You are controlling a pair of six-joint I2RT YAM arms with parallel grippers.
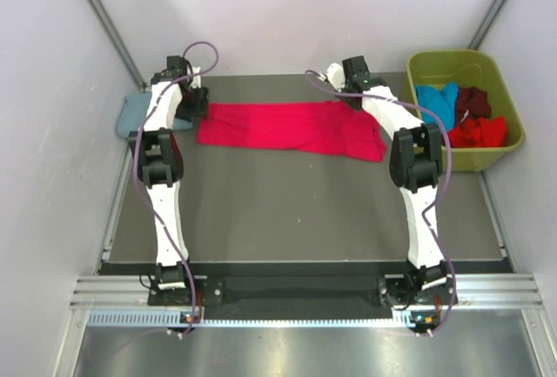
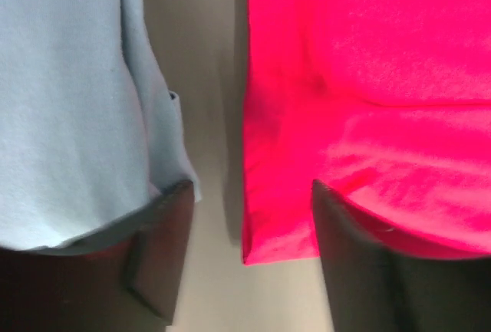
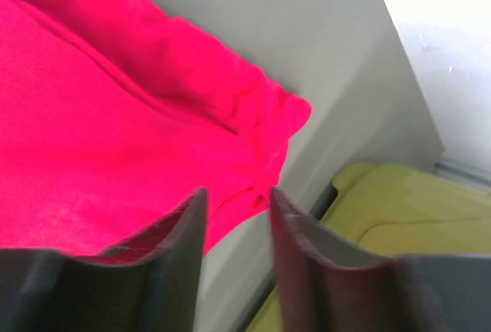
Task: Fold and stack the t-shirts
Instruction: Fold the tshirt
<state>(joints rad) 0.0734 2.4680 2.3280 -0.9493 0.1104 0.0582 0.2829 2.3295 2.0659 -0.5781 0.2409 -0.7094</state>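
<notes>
Olive-green bin (image 1: pixel 515 130), far right of table (image 1: pixel 296 212): bright blue t-shirt (image 1: pixel 435 103), maroon t-shirt (image 1: pixel 475 100), red t-shirt (image 1: pixel 480 132), all crumpled inside. Crimson t-shirt (image 1: pixel 291 127): spread along far edge. Blue-grey t-shirt (image 1: pixel 130 114): far-left corner, just beside crimson. Left gripper (image 2: pixel 249 190): wide apart, empty, over gap between them. Right gripper (image 3: pixel 238 194): narrowly parted, empty, at crimson's right end.

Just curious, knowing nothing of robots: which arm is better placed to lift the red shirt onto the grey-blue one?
Likely the left: the left gripper hangs open over the gap between the red shirt and the blue-grey shirt. The right gripper is at the opposite end, by the green bin.
</notes>
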